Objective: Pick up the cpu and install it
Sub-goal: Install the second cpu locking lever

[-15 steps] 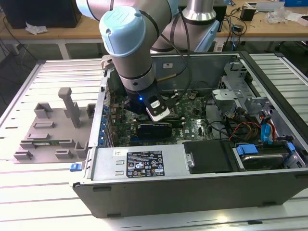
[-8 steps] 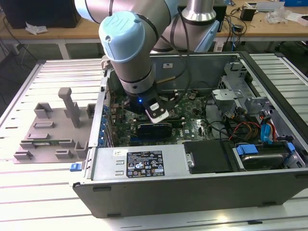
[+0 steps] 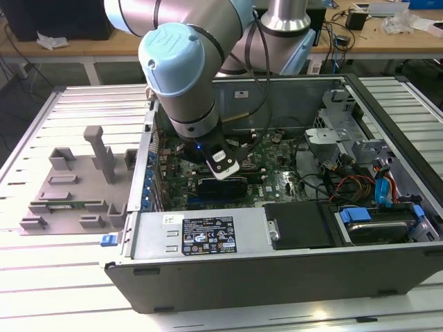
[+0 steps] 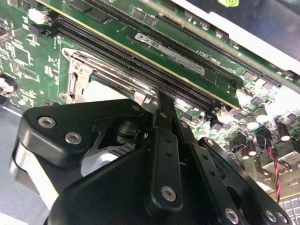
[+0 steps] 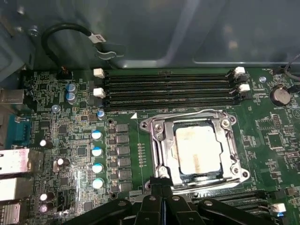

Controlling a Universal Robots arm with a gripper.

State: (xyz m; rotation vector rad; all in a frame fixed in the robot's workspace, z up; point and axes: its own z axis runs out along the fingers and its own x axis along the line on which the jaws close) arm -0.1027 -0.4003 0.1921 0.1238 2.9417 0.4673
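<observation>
The cpu, a flat square chip with a pale silver top, lies inside the metal-framed socket on the green motherboard. In the first wrist view my gripper has its black fingers pressed together, tips at the socket frame's edge beside the cpu, with nothing between them. In the second wrist view the gripper points down at the same socket, which its black linkage partly hides. In the exterior view the arm's wrist hangs over the board inside the open computer case.
Black memory slots with white clips run alongside the socket. Capacitors and rear ports stand beside it. A grey plastic fixture tray sits outside the case on the exterior view's left. Cables and drive bays crowd the case's right.
</observation>
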